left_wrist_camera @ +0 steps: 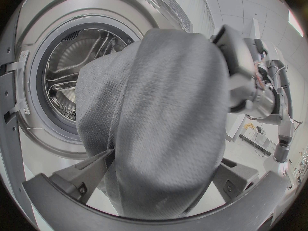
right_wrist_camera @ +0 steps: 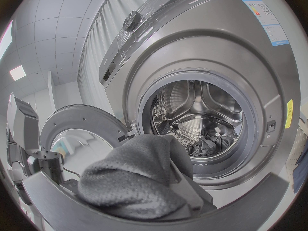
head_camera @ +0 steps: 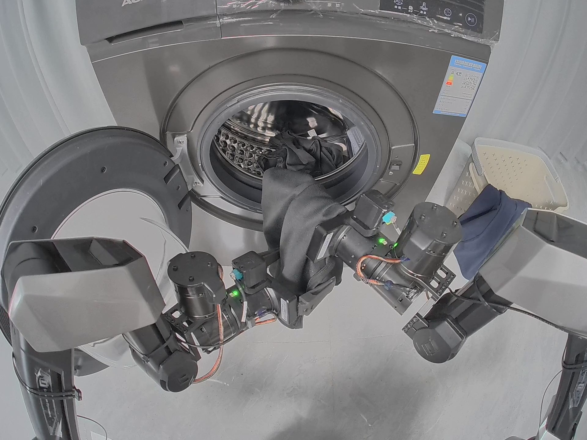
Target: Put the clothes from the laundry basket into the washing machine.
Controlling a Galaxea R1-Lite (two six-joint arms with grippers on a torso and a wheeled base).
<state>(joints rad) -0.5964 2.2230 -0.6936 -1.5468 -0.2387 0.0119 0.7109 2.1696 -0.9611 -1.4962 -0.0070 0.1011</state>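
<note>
**Hanging Garment at the Drum Opening**

Head view: A dark garment [head_camera: 293, 227] hangs from the right gripper in front of the washer's opening. Its lower end reaches the left gripper [head_camera: 304, 297]. More dark clothes [head_camera: 315, 151] lie inside the drum. The door [head_camera: 92, 178] stands open on the left. The basket [head_camera: 520, 169] stands right of the washer, with a blue cloth [head_camera: 489, 233] draped over its edge.

Left wrist view: The left gripper is released. Its fingers [left_wrist_camera: 93, 170] are spread wide, and the garment hangs between them.

Right wrist view: The garment lies over the right gripper. This gripper is clenched on it.
</note>
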